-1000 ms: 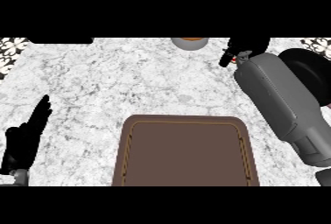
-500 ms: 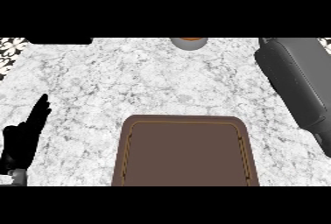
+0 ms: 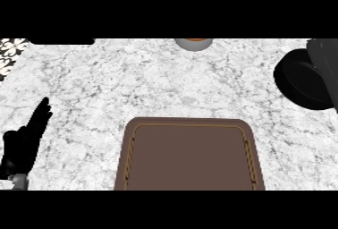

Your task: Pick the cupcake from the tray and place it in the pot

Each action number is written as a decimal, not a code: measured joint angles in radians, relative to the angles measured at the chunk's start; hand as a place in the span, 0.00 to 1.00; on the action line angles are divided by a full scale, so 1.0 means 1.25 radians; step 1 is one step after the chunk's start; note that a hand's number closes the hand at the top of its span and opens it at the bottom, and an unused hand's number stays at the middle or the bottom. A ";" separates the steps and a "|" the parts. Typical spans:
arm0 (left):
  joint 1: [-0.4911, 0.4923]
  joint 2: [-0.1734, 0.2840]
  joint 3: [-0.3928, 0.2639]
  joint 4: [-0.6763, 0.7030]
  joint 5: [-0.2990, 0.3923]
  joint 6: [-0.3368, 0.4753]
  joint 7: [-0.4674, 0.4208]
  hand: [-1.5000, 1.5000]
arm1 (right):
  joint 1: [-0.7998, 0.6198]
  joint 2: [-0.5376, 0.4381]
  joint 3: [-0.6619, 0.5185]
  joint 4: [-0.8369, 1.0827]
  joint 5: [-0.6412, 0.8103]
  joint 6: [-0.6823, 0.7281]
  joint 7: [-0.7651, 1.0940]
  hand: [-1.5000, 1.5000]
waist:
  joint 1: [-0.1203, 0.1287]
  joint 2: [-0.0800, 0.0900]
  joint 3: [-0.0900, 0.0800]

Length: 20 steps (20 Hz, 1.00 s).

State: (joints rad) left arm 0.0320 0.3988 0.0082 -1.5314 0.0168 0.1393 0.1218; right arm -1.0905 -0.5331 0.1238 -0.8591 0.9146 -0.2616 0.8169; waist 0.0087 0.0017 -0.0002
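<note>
**Q:** What lies in view, from the largest item down?

**A:** The white marbled bench [image 3: 165,85] fills the view. The brown tray [image 3: 191,154] sits at its near edge, centred, with nothing visible on it. The black pot [image 3: 305,80] stands at the right edge. The grey right forearm [image 3: 325,56] crosses above the pot and runs out of view. The left robot hand [image 3: 25,138] rests at the lower left, fingers straight and pointing up. A small grey bowl-like object [image 3: 193,44] with an orange top sits at the far edge; it cannot be identified.

**Q:** Where is the cupcake, and what is the right robot hand's state?

**A:** Neither shows. The right robot hand is out of frame, so whether it pinches the cupcake cannot be told.

**Q:** How is the placing step done well?

**A:** Assuming the cupcake is carried: centre it over the pot opening, lower it inside the rim, then spread the fingers.
</note>
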 measured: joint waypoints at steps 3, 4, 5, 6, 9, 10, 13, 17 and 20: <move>-0.004 -0.007 0.001 0.001 -0.008 -0.002 0.001 0.50 | 0.004 -0.034 -0.042 0.049 -0.017 -0.017 -0.075 1.00 | 0.003 0.001 0.000; -0.014 -0.007 0.003 0.006 -0.009 -0.004 0.003 0.50 | 0.004 -0.043 -0.055 0.076 -0.020 -0.031 -0.101 1.00 | 0.004 0.002 0.000; -0.024 -0.007 0.009 0.025 -0.005 -0.012 -0.007 0.50 | -0.004 -0.048 -0.067 0.105 -0.022 -0.040 -0.123 1.00 | 0.006 0.004 0.000; -0.028 -0.008 0.010 0.025 -0.005 -0.013 -0.002 0.50 | -0.009 -0.060 -0.079 0.133 -0.025 -0.048 -0.150 1.00 | 0.008 0.004 0.000; -0.028 -0.004 0.017 0.029 -0.003 -0.027 -0.012 0.50 | -0.018 -0.091 -0.115 0.215 -0.038 -0.067 -0.229 1.00 | 0.015 0.007 0.001; -0.030 -0.008 0.015 0.027 -0.005 -0.027 -0.009 0.50 | -0.022 -0.097 -0.125 0.243 -0.041 -0.077 -0.255 1.00 | 0.017 0.007 0.001; -0.026 -0.011 0.011 0.015 -0.012 -0.028 -0.009 0.50 | -0.041 -0.123 -0.152 0.323 -0.049 -0.088 -0.320 1.00 | 0.027 0.011 0.001; -0.041 -0.011 0.006 0.003 -0.013 -0.038 0.006 0.50 | -0.040 -0.153 -0.168 0.410 -0.043 -0.102 -0.388 1.00 | 0.038 0.017 0.002; -0.053 -0.016 0.000 -0.002 -0.019 -0.037 0.010 0.50 | -0.037 -0.163 -0.170 0.462 -0.032 -0.116 -0.415 1.00 | 0.048 0.023 0.003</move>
State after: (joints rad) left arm -0.0344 0.3782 0.0079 -1.5340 -0.0064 0.0933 0.1340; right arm -1.1362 -0.7368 -0.0884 -0.2821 0.8744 -0.4062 0.2979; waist 0.0687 0.0301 0.0031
